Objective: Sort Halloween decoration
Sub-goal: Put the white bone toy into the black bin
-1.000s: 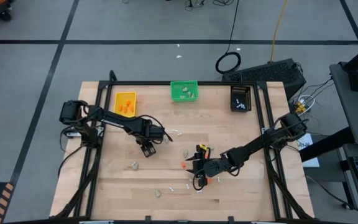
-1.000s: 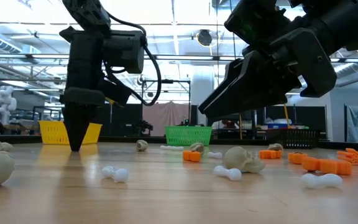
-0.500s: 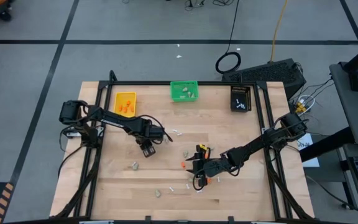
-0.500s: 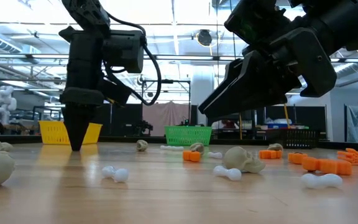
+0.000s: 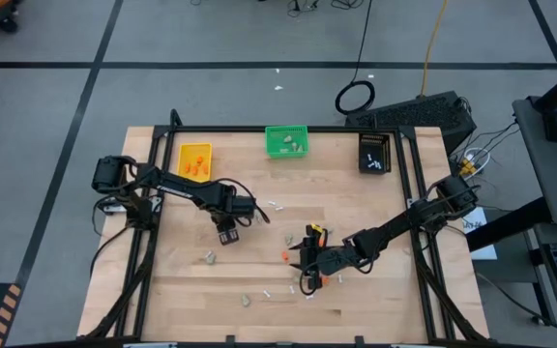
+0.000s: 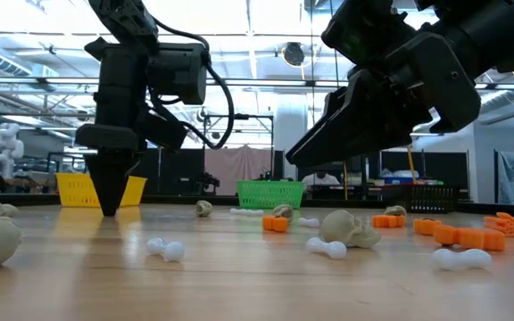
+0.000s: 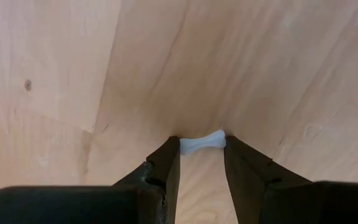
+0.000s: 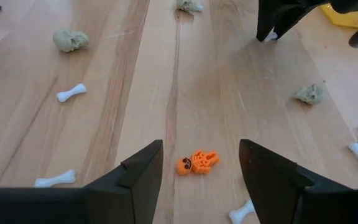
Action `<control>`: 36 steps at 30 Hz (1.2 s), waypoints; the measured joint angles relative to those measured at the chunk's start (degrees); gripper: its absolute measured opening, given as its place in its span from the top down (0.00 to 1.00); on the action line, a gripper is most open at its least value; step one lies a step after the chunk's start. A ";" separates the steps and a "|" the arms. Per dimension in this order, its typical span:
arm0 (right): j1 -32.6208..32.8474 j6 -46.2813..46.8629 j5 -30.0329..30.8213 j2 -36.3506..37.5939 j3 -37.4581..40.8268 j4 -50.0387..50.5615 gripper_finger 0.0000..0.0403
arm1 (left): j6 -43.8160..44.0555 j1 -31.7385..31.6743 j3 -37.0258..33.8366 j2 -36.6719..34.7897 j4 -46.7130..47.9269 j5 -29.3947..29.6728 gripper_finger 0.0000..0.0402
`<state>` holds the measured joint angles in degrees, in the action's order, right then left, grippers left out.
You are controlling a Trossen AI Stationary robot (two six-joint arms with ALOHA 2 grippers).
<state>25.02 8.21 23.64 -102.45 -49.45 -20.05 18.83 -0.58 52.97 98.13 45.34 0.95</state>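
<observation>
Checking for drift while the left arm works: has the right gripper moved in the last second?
No. In the high view the right gripper sits at the same spot relative to the green bin.

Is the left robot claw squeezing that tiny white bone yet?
Yes. The left gripper is shut on the small white plastic bone; both dark fingertips touch its ends against the wooden table.

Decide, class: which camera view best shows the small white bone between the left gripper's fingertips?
The left wrist view: the white bone lies crosswise on the wood, pinched between the left gripper tips. In the high view the gripper hides it; in the low view the tips meet the table and no bone shows; the right wrist view gives only a distant glimpse.
</observation>
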 joint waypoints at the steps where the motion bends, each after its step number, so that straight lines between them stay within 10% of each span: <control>1: 0.16 0.09 0.00 0.00 0.00 0.00 0.51 | -0.53 0.00 0.00 0.00 0.00 -0.02 0.73; 19: 2.83 1.52 -0.02 0.00 0.00 -0.02 0.51 | -2.19 0.28 0.00 0.00 0.00 -0.42 0.73; 36: 3.29 3.13 -0.97 0.00 0.00 0.17 0.51 | 19.52 0.28 0.00 0.02 0.13 -2.85 0.52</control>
<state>28.32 11.33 22.67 -102.45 -49.45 -19.88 38.35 -0.30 52.97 98.15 45.47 -1.90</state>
